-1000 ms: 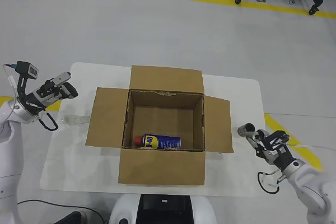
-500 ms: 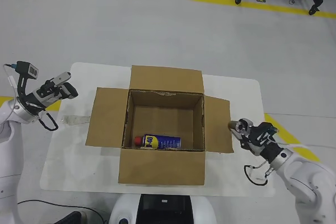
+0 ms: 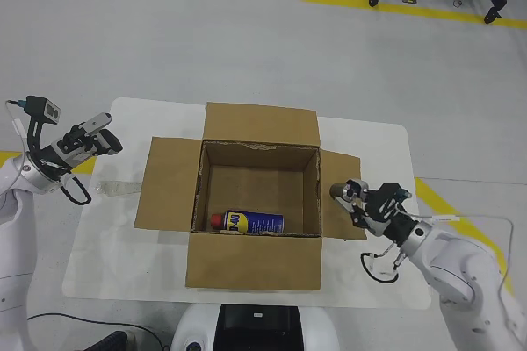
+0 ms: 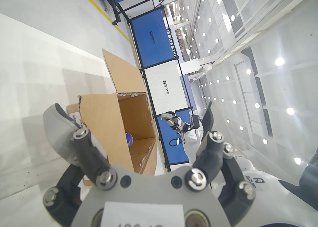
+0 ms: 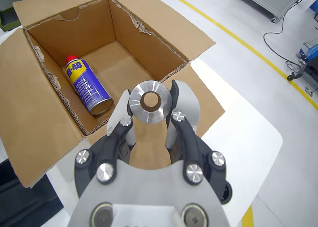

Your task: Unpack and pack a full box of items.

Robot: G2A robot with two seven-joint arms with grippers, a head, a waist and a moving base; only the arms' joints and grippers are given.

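Currently the box (image 3: 255, 261) stands open in the middle of the counter (image 3: 114, 254), all four flaps folded outward. A can (image 3: 248, 223) lies on its side on the box floor, against the wall nearest the robot.

The right wrist view looks into the box (image 5: 99, 24) from its right side. It shows the can (image 5: 87, 83) with its red cap toward the far corner and its open base toward the camera. The left wrist view sees the box (image 4: 104, 118) from the other side, and the blue rounded shape low inside may be the can's end.

A roll (image 3: 340, 189) hangs above the right flap, just outside the opening. From the top view it looks like a small pale cylinder. In the right wrist view the roll (image 5: 159, 111) shows its end face, a silver disc with a brown hole at its middle.

The right gripper (image 3: 351, 195) grasps this roll. Its fingers (image 5: 175, 88) are closed partway, one pressing each side of the roll, which sits at the fingertips of the right gripper (image 5: 151, 96). The left wrist view catches the same grasp far off, beyond the box.

The left gripper (image 3: 105, 133) hovers over the counter's left edge, well apart from the box. In its own view the left gripper (image 4: 133, 118) is spread wide, with nothing between its fingers (image 4: 57, 118).
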